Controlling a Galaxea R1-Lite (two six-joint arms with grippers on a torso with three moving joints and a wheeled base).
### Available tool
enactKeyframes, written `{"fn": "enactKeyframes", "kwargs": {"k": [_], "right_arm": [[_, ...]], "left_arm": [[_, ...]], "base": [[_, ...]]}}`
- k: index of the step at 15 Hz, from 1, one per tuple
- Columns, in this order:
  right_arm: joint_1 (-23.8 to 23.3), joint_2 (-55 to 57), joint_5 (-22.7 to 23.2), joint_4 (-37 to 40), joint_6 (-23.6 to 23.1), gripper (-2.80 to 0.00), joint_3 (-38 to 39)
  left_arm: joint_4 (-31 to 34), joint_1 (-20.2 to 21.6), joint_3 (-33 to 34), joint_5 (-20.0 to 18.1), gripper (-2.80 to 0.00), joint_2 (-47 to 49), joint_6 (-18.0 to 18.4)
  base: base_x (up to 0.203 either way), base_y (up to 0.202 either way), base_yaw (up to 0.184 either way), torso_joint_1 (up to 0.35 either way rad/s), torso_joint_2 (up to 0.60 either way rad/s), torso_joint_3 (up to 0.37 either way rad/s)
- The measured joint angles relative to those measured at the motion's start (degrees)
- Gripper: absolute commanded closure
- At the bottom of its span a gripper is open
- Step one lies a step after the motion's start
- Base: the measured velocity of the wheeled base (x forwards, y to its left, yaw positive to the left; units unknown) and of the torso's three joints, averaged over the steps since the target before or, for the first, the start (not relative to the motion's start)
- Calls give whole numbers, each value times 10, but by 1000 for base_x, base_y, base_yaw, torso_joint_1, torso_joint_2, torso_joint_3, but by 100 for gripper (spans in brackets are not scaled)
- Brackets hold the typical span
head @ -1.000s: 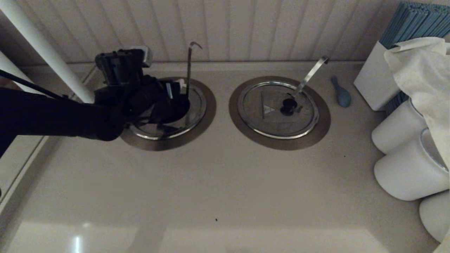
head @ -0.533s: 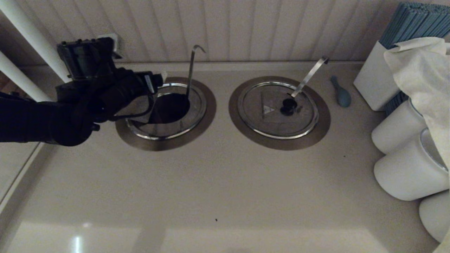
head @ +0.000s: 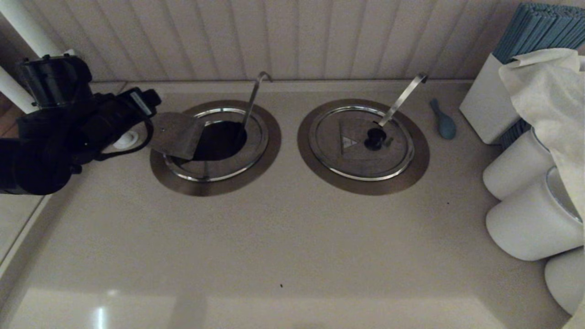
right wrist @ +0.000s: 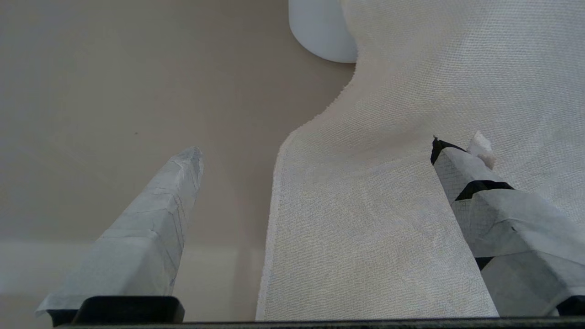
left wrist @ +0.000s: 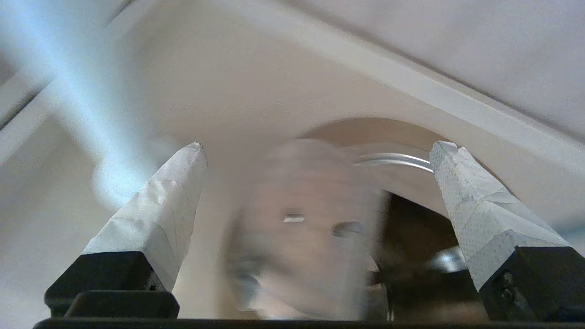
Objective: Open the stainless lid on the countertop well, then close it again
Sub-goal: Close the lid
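Observation:
The countertop well [head: 256, 157] on the left stands open, its dark mouth [head: 219, 139] showing inside the chrome rim. The stainless lid's flap [head: 176, 135] is folded back and tilted up over the well's left side; its knob and triangle mark are hidden. The thin hook-tipped ladle handle [head: 252, 100] leans out of the opening. My left gripper [head: 146, 121] hovers just left of the flap, open. In the left wrist view the blurred lid [left wrist: 311, 228] lies beyond the open left gripper [left wrist: 315, 151], untouched. My right gripper [right wrist: 315, 146] is open above a white cloth [right wrist: 388, 205].
The twin well [head: 413, 171] to the right keeps its lid [head: 352, 157] shut, with a black knob and a broad strap handle. A blue spoon [head: 443, 121] lies beyond it. White canisters [head: 525, 228], a white box and draped cloth [head: 548, 91] crowd the right edge.
My left arm has drawn back to the left, away from the well. The lid flap has swung up and over to the left, baring the dark mouth; the ladle handle has tipped slightly right.

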Motion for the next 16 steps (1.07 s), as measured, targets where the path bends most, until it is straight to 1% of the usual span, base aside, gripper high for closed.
{"fn": "enactKeyframes", "kwargs": {"k": [2,4,5,10,16], "right_arm": [[0,0,0,0,0,-280,0],[0,0,0,0,0,-280,0],[0,0,0,0,0,-280,0],[0,0,0,0,0,-280,0],[0,0,0,0,0,-280,0]], "left_arm": [[4,9,7,-16,-280,11,-45],[4,12,12,-31,-280,25,-81],[3,13,13,-38,-280,34,-91],[-2,12,10,-45,-280,62,-96],[2,0,3,-49,-280,51,-96]], "base": [[0,0,0,0,0,0],[0,0,0,0,0,0],[0,0,0,0,0,0],[0,0,0,0,0,0],[0,0,0,0,0,0]]}}
